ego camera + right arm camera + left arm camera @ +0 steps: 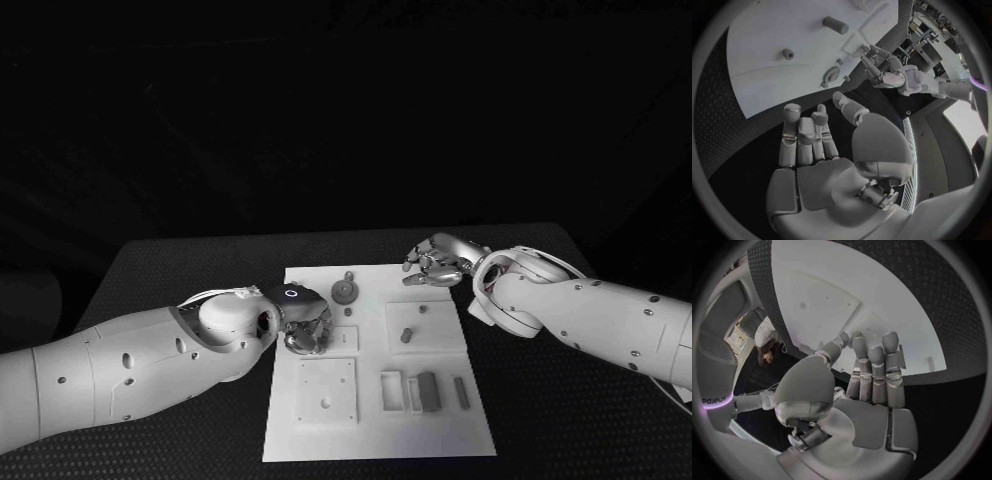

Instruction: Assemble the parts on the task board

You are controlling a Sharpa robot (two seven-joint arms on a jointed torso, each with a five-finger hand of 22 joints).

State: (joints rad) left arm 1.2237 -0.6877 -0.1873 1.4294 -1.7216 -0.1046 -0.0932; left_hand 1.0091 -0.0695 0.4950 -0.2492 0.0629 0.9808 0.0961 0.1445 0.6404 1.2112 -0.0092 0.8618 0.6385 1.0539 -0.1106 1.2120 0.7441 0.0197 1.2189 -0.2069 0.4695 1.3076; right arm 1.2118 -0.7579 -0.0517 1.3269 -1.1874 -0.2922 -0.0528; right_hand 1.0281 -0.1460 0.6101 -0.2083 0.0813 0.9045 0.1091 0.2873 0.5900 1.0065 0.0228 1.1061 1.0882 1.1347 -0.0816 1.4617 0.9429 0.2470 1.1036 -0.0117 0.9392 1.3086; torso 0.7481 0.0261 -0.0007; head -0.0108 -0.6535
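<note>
The white rectangular task board [378,420] lies in the middle of the black table [173,270]. In the slots at its near edge a small grey bar-shaped part [427,390] lies beside a thinner grey strip [462,392], their long axes running from near to far. A round grey disc part [346,291] sits near the far edge. The left hand [300,330] hovers over the board's left side, fingers curled and holding nothing. The right hand [437,262] hangs at the board's far right corner, fingers loosely spread, empty.

1. Board [378,440]: matt white, smooth, plastic-looking.
2. Table [173,270]: matt black, finely textured.
3. Hands [437,262]: glossy silver, metallic-looking.
4. Arms [116,365]: smooth white shells, slight sheen.
</note>
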